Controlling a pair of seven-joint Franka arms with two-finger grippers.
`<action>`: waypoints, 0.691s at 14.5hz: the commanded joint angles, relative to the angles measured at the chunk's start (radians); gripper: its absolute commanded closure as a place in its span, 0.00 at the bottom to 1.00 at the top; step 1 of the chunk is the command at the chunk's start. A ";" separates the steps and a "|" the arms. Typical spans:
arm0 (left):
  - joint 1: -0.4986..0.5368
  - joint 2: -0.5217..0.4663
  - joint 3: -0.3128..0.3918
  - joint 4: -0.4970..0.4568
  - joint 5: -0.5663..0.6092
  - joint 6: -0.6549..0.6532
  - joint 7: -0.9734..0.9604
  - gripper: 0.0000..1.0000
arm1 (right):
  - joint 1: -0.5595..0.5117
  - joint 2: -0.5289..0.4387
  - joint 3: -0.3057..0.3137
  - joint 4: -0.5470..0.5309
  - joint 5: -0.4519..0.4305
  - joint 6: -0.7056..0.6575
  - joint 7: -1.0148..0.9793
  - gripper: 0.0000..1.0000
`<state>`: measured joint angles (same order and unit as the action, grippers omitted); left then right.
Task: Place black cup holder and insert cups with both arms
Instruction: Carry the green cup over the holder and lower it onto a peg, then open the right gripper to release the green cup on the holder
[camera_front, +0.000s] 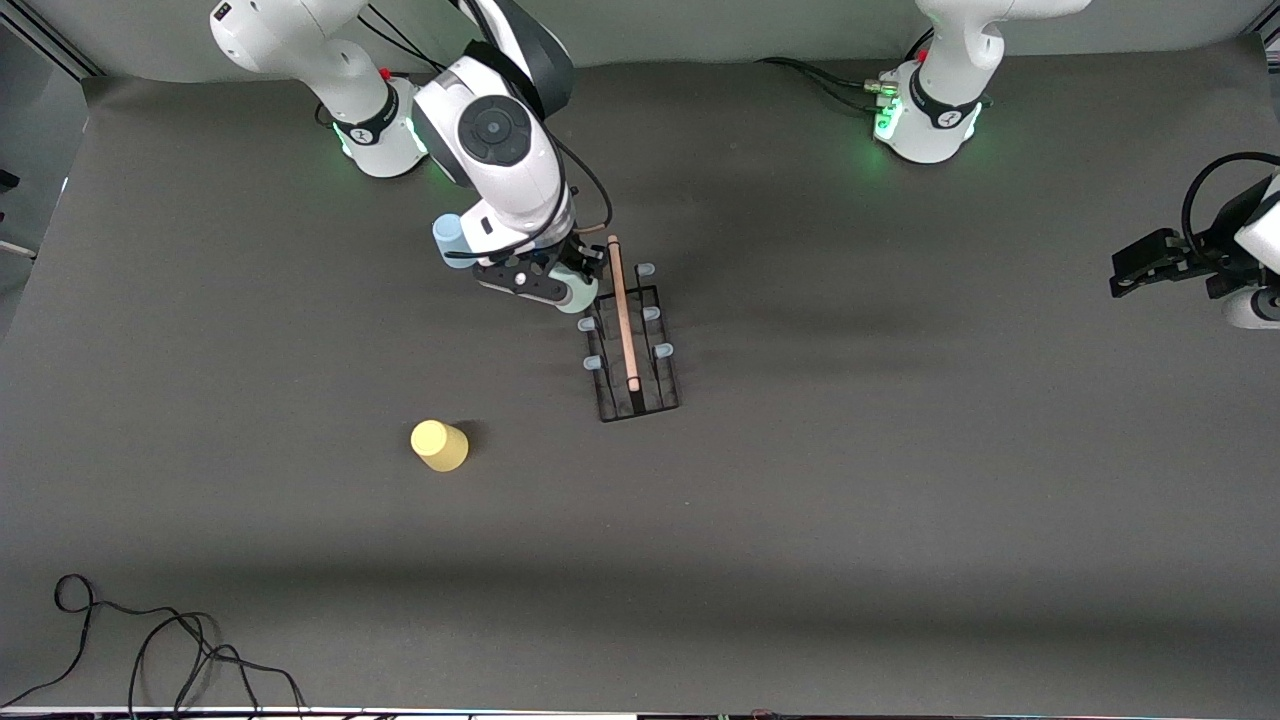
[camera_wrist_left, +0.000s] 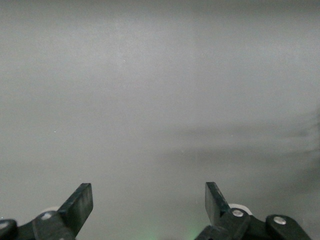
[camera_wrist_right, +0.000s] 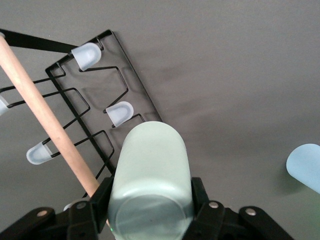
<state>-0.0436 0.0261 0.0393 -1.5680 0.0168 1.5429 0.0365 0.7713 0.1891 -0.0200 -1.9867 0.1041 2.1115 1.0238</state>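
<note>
The black cup holder (camera_front: 640, 385) stands mid-table with its wooden rod handle (camera_front: 624, 315) on top and pale-blue-tipped pegs (camera_front: 662, 350). My right gripper (camera_front: 565, 288) is shut on the pale grey-green cup (camera_front: 581, 298), holding it over the rack's end nearest the robot bases, on the right arm's side. In the right wrist view the cup (camera_wrist_right: 150, 165) sits between the fingers (camera_wrist_right: 199, 192), its base toward the camera, above the rack (camera_wrist_right: 132, 87). The light blue cup (camera_front: 447, 238) stands beside the right arm. The yellow cup (camera_front: 439, 445) stands nearer the front camera. My left gripper (camera_front: 1140, 268) waits open and empty.
The left wrist view shows only bare grey table between my left gripper's open fingers (camera_wrist_left: 80, 204). A loose black cable (camera_front: 150, 640) lies near the table's front edge at the right arm's end. The light blue cup also shows in the right wrist view (camera_wrist_right: 306, 166).
</note>
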 joint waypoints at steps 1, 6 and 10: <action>-0.009 -0.008 0.004 -0.006 0.002 0.003 -0.006 0.00 | 0.019 0.047 -0.011 0.031 0.003 0.007 0.025 1.00; -0.005 -0.008 0.005 -0.007 0.002 0.005 -0.004 0.01 | 0.017 0.053 -0.011 0.035 0.003 0.007 0.024 0.24; 0.001 -0.006 0.005 -0.007 0.000 0.003 0.005 0.01 | 0.013 0.055 -0.012 0.048 0.003 0.005 0.021 0.20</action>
<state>-0.0427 0.0269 0.0420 -1.5692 0.0168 1.5433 0.0364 0.7754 0.2338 -0.0230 -1.9658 0.1040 2.1210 1.0253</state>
